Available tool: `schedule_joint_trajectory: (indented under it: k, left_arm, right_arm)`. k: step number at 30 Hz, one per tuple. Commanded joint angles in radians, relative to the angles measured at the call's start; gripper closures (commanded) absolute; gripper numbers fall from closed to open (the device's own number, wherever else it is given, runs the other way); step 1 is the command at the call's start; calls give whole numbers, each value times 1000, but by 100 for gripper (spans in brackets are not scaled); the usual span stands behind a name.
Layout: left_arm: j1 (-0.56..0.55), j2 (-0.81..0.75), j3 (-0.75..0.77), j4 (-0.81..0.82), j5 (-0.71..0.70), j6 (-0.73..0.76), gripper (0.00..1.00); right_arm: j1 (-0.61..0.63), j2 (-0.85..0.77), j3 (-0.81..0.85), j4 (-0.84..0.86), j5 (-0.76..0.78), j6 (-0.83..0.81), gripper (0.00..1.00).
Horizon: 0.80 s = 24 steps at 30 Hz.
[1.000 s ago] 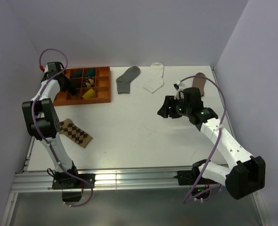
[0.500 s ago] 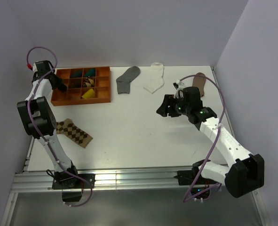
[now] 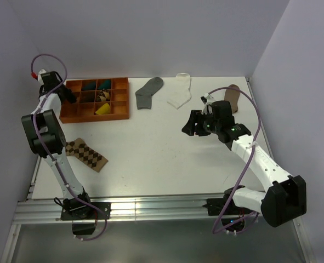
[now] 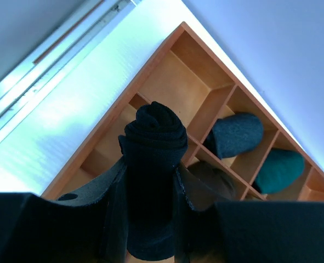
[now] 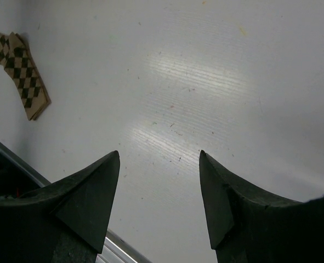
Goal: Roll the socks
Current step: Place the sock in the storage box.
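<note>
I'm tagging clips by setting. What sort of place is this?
Likely a robotics lab cell, not a home: white table boxed by plain walls, robot arms bolted to an aluminium rail, sorting tray.

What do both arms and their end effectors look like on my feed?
The left arm and right arm have white links, black joint housings and a purple cable each. Small green lights glow near the right wrist. The left end effector and right end effector have matte black fingers.

A white table (image 3: 151,142) stands between plain pale lilac walls (image 3: 151,33) at the back and both sides. A silver metal rail (image 3: 151,208) runs along its near edge, grey floor (image 3: 162,241) below.
</note>
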Motion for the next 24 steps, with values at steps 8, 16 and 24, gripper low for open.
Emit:
schedule_joint_trajectory:
  k: [8,16,24]
  left_arm:
    - [2,76,68,164,31,32,100]
    - [2,114,73,175,19,11,100]
    - [0,151,75,159,37,14,100]
  right_arm:
    - [-7,26,20,30,15,-3,33]
    - [-7,43,32,28,15,-5,33]
    - [-7,54,29,30,11,-12,33]
